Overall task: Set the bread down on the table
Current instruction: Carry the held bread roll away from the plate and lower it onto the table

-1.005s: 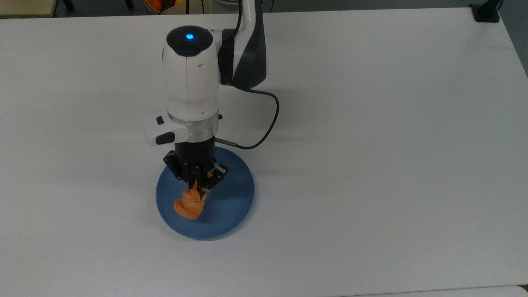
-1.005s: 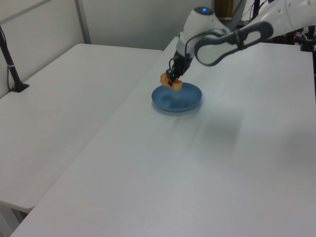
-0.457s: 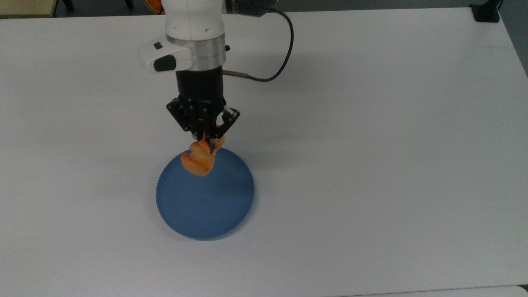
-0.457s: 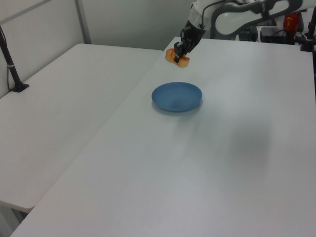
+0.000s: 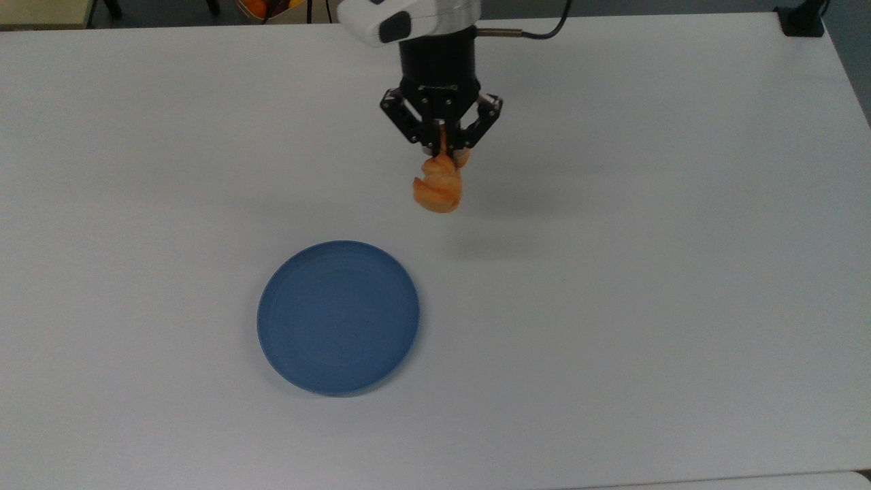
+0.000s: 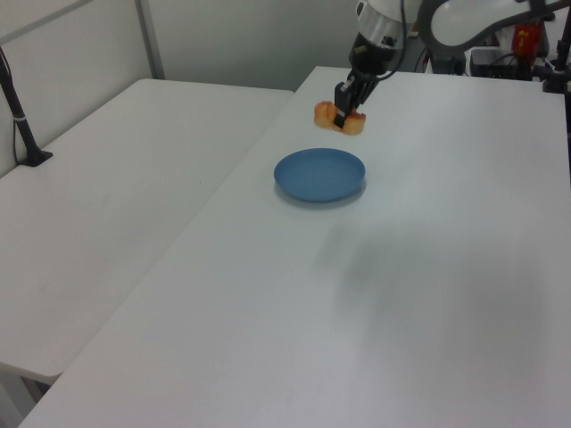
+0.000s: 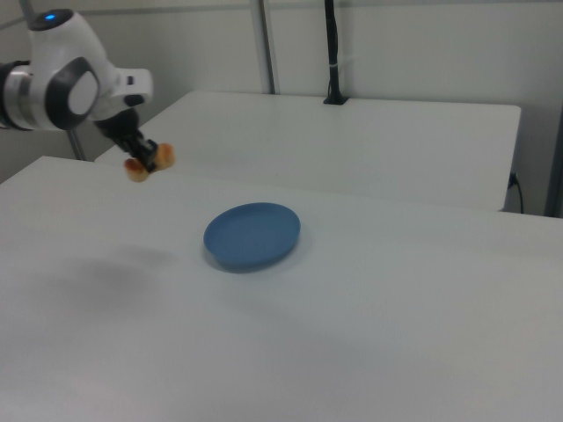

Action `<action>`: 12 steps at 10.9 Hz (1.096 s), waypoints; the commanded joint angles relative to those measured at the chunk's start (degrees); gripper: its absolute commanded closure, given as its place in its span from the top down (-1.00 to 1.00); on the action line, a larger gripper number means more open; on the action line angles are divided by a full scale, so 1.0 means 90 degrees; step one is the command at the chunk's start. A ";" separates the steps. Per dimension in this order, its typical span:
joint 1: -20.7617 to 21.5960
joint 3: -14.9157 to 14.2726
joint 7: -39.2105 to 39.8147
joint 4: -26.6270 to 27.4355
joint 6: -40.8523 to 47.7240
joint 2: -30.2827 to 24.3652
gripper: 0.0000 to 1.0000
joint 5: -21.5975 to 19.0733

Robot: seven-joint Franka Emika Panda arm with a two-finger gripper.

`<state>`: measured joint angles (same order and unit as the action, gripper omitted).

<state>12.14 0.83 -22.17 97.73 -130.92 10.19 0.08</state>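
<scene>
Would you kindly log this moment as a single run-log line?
gripper: shut on bread | bread: held in the air, off the blue plate | plate: bare | table: bread not yet set down

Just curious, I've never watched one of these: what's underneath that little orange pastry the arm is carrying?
Bare white tabletop with a faint shadow; the golden-orange bread roll hangs in the air, pinched by the black gripper, beside the round blue plate, not over it.

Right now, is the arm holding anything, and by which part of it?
Yes. The gripper holds the bread in the air, its fingers pinching the roll around its middle; bread sticks out on both sides, clear of the blue plate.
</scene>
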 commanded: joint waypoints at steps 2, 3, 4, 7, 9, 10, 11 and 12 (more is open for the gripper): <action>0.0389 0.0715 -0.0582 0.0762 0.0152 -0.0517 -1.00 -0.0039; 0.0447 0.0902 -0.0767 0.0879 0.0152 -0.0497 -1.00 -0.0019; 0.0516 0.1145 -0.0904 0.1035 0.0142 -0.0497 -1.00 0.0019; 0.0614 0.1830 -0.1295 0.1290 0.0142 -0.0371 -1.00 0.0069; 0.0818 0.2026 -0.1480 0.1329 0.0133 -0.0128 -1.00 0.0098; 0.0945 0.2037 -0.1675 0.1319 0.0133 0.0009 -1.00 0.0214; 0.1081 0.2085 -0.1967 0.1319 0.0123 0.0185 -1.00 0.0438; 0.1121 0.2211 -0.2337 0.1329 0.0075 0.0322 -1.00 0.0652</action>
<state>20.58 19.52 -36.66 109.63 -130.13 10.49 1.87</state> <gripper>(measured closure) 0.877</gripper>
